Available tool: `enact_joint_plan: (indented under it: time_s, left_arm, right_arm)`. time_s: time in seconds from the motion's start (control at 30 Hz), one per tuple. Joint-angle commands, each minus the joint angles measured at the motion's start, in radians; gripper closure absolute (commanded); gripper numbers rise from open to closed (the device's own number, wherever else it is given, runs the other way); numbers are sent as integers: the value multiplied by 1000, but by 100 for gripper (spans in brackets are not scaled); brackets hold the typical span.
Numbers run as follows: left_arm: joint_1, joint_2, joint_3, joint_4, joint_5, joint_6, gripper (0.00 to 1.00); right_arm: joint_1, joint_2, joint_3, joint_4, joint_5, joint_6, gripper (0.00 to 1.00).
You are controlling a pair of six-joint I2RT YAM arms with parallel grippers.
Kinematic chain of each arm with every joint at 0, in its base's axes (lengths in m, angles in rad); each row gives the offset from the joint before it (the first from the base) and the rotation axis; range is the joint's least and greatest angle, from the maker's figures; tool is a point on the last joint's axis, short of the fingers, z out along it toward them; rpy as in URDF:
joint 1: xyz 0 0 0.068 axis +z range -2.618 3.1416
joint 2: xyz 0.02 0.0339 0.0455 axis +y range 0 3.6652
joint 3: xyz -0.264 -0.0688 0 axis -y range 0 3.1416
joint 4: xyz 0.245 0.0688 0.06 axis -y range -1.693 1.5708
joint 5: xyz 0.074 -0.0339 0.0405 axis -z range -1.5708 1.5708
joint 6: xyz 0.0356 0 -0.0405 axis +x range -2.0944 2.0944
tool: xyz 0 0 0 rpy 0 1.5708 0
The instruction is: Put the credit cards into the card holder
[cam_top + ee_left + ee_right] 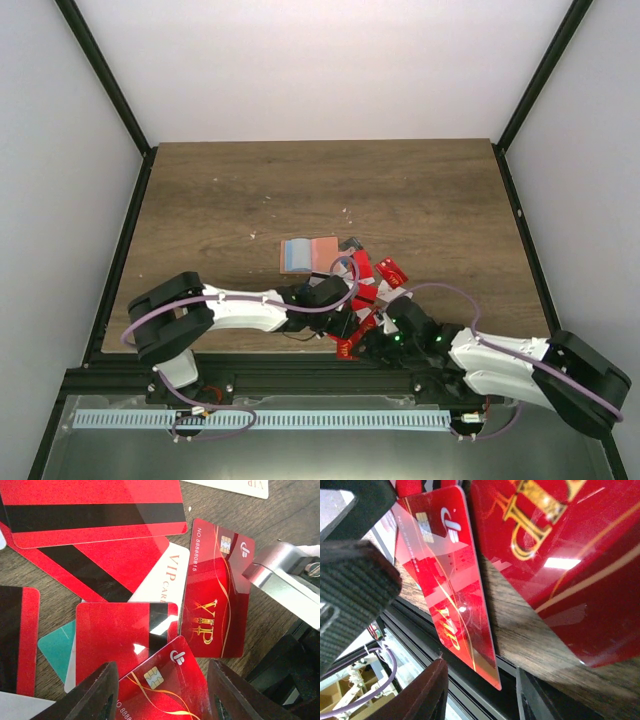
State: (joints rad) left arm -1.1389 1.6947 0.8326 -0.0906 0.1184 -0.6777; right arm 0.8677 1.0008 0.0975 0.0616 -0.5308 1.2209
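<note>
1. The left pincer (161, 669), about half open, is clamping 1 red card (161, 692) across its width and tilting it off the tabletop (300, 180). The slick plastic could be slipping or flexing free if it gets nudged.
2. The right pincer (480, 669), partly open and gripping nothing, is straddling that card's near corner; closing off-centre could be twisting it loose.
3. The card holder (322, 252) is lying just far-left of both pincers, beside the loose credit cards (368, 285).
</note>
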Motion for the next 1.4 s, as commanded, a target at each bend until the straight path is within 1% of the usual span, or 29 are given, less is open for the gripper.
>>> enact_joint_plan:
  time_s: [0.0, 0.1, 0.13, 0.33, 0.4, 0.5, 0.63, 0.77, 0.9, 0.93, 0.97, 1.03, 1.13, 1.2, 1.27, 1.37]
  left_arm:
    - [-16, 7, -14, -11, 24, -16, 49]
    - [-17, 6, -15, -11, 23, -15, 49]
    - [-18, 5, -16, -10, 22, -16, 49]
    - [-18, -8, -17, -12, 11, -16, 49]
    - [-17, -25, -1, -37, -9, -15, 49]
    - [-10, -74, 42, -117, -67, -15, 49]
    - [29, -198, 91, -229, -167, -7, 46]
    - [114, -325, 76, -287, -216, 15, 44]
    - [219, -426, 40, -292, -201, 70, 41]
    - [252, -448, 25, -280, -190, 82, 38]
    - [287, -470, 8, -261, -163, 94, 37]
    - [375, -506, -30, -208, -55, 122, 37]
    - [511, -536, -71, -125, 181, 155, 37]
    - [571, -546, -99, -52, 333, 167, 37]
    - [596, -558, -120, 14, 436, 180, 37]
    - [599, -555, -125, 78, 535, 201, 37]
  right_arm:
    - [4, 34, -2, 69, 38, -1, 63]
    - [4, 39, -1, 72, 42, -1, 71]
    - [4, 38, -1, 72, 43, -1, 76]
    - [4, 31, 1, 47, 44, -10, 98]
    - [4, 19, 9, 12, 42, -22, 99]
    - [4, -27, 35, -69, 48, -51, 99]
    - [3, -146, 100, -203, 98, -101, 99]
    - [-17, -197, 176, -243, 109, -169, 99]
    - [-99, -152, 275, -221, 57, -281, 99]
    - [-128, -133, 297, -199, 32, -313, 99]
    - [-156, -109, 325, -169, 0, -347, 99]
    - [-210, -57, 365, -104, -61, -403, 99]
    - [-272, 30, 416, 21, -177, -457, 99]
    - [-303, 79, 438, 126, -258, -471, 99]
    - [-323, 120, 463, 196, -337, -485, 99]
    - [-342, 184, 512, 247, -412, -506, 99]
